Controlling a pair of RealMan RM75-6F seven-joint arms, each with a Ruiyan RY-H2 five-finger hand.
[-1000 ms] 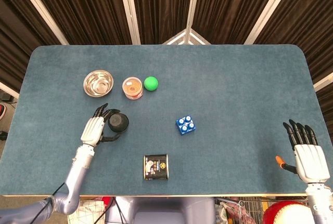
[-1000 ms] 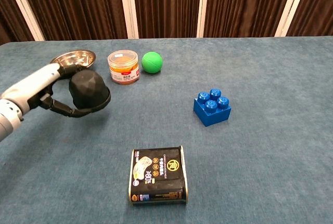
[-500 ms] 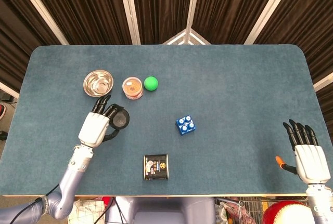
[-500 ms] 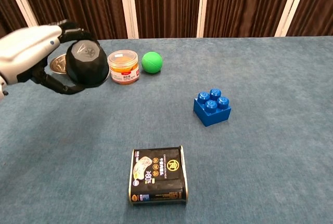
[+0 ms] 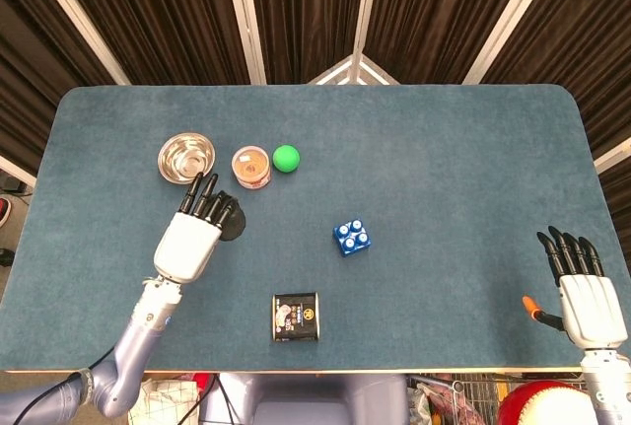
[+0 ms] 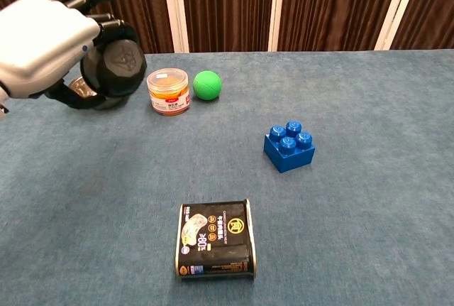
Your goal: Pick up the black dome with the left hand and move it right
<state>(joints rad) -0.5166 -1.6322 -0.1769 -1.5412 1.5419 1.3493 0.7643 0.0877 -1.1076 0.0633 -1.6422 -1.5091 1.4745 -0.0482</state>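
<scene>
My left hand holds the black dome lifted well above the table, fingers wrapped over it. From above, only a sliver of the dome shows past the fingers. In the chest view the dome hangs in front of the steel bowl, left of the orange jar. My right hand rests near the table's front right corner, fingers spread and holding nothing; the chest view does not show it.
A steel bowl, the orange jar and a green ball line up at the back left. A blue brick sits mid-table. A black tin lies near the front edge.
My left hand has lifted the black dome off the table and raised it higher toward the cameras. The right hand has not moved.
</scene>
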